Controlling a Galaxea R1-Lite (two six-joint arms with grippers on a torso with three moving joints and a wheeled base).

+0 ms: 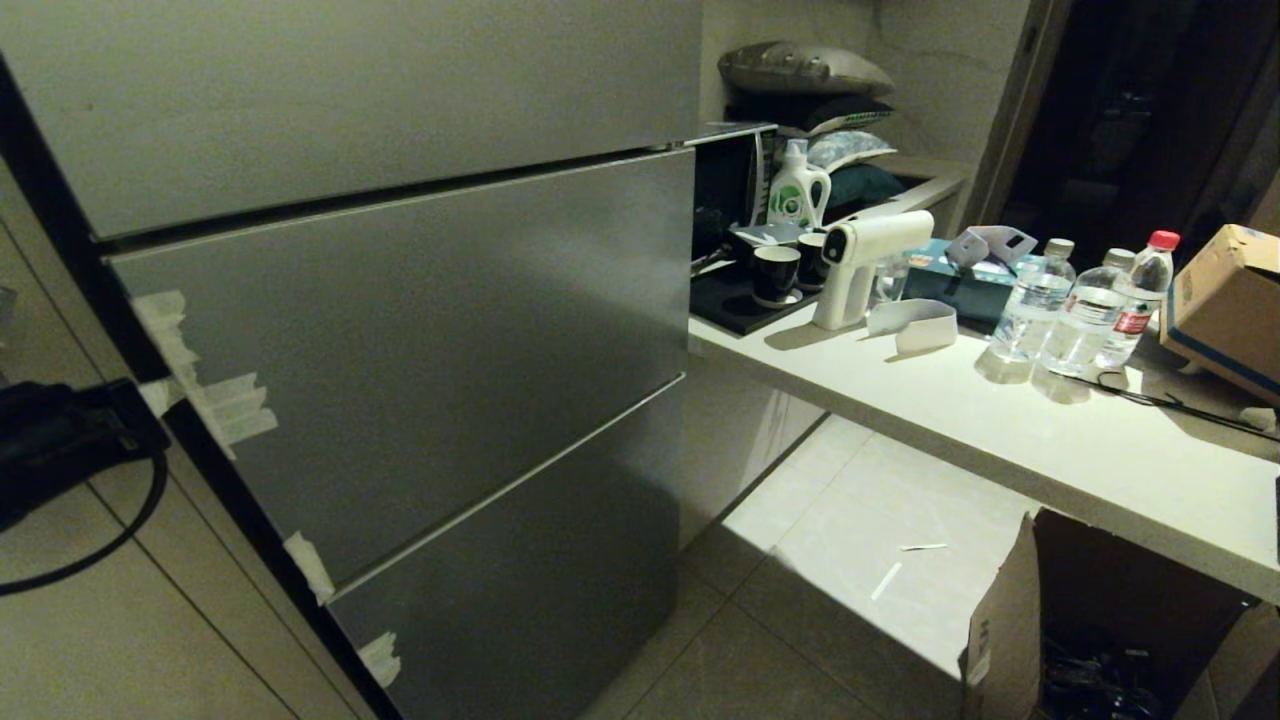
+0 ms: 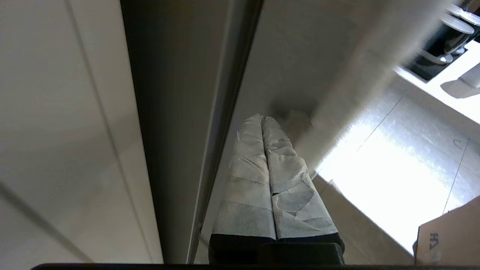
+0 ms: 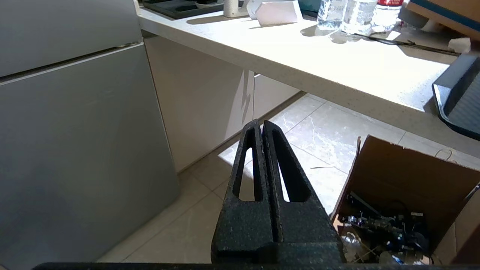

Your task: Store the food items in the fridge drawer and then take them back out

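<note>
The fridge (image 1: 400, 330) stands shut, showing only its grey steel front panels with scraps of whitish tape (image 1: 225, 410) along their left edge. The fridge drawer is hidden behind them, and no food items are in view. My left arm (image 1: 60, 440) shows as a dark shape at the left edge of the head view, beside the fridge's left side. The left gripper (image 2: 262, 118) has its tape-wrapped fingers (image 2: 243, 180) pressed together, empty, close to a grey panel (image 2: 300, 56) beside a dark seam. My right gripper (image 3: 261, 123) is shut and empty, hanging over the tiled floor.
To the right of the fridge, a white counter (image 1: 1000, 420) carries black cups (image 1: 775, 275), a white spray gun (image 1: 860, 260), water bottles (image 1: 1030, 310) and a cardboard box (image 1: 1230, 300). An open cardboard box (image 1: 1080, 620) stands on the tiled floor (image 1: 850, 540) under the counter.
</note>
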